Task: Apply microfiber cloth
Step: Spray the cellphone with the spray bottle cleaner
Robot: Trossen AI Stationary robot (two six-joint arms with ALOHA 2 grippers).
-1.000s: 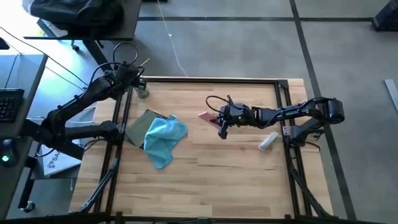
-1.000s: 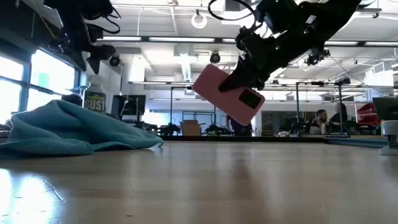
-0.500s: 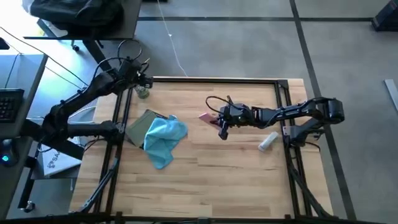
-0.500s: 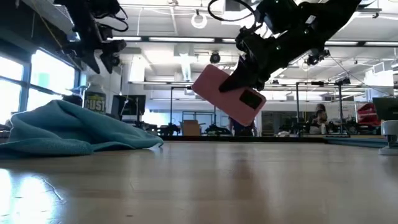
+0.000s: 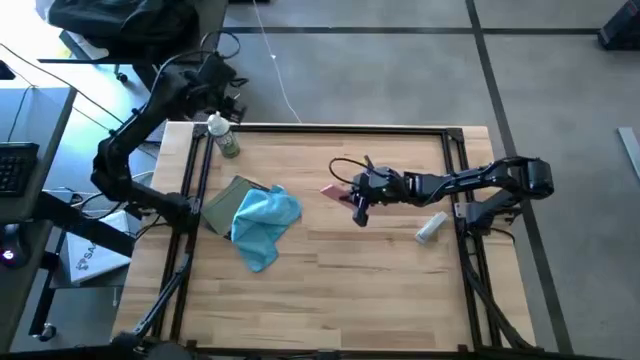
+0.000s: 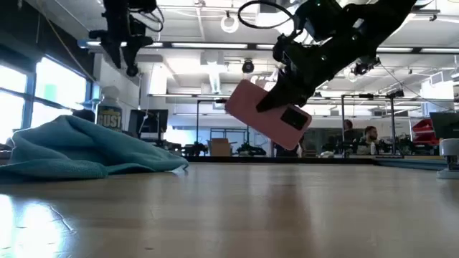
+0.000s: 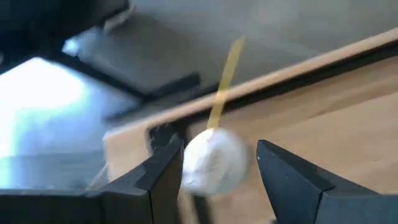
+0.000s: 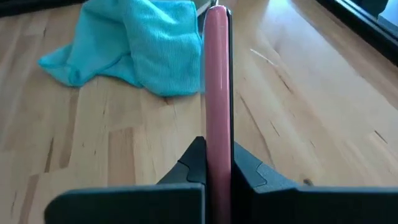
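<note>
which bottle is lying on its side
The white bottle by the right arm's base lies flat; the green spray bottle at the far left corner stands upright.

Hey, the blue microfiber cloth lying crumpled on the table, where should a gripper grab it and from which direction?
Probably from straight above, pinching the raised fold of the microfiber cloth. In the low view it humps up at the middle, offering fabric to close on, while its edges lie flat on the table. The left gripper, open above the spray bottle, is farther away; the right gripper holds the pink phone.

green label of the spray bottle (image 6: pixel 110 115), partly readable letters "UST", nothing else legible
</note>
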